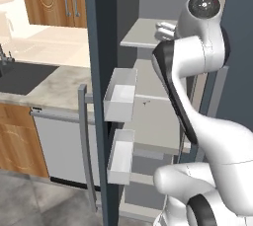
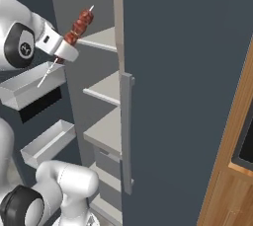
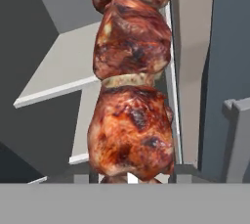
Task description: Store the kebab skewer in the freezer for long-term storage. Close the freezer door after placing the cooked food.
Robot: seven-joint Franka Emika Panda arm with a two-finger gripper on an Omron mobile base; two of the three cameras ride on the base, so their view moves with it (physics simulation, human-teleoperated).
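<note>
Pincer (image 2: 63, 48) clamped on kebab skewer (image 2: 79, 25), meat end tilted up, held inside open freezer (image 2: 106, 131) near upper shelf (image 2: 101, 38). Freezer door (image 1: 101, 72) swung wide, white bins (image 1: 121, 94) showing.

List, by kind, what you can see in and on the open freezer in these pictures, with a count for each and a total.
Kebab skewer, held in the shut jaws: 1
White door bins: 2
Grey inner shelves: 3
Long grey bar handles: 2
Total: 8
</note>
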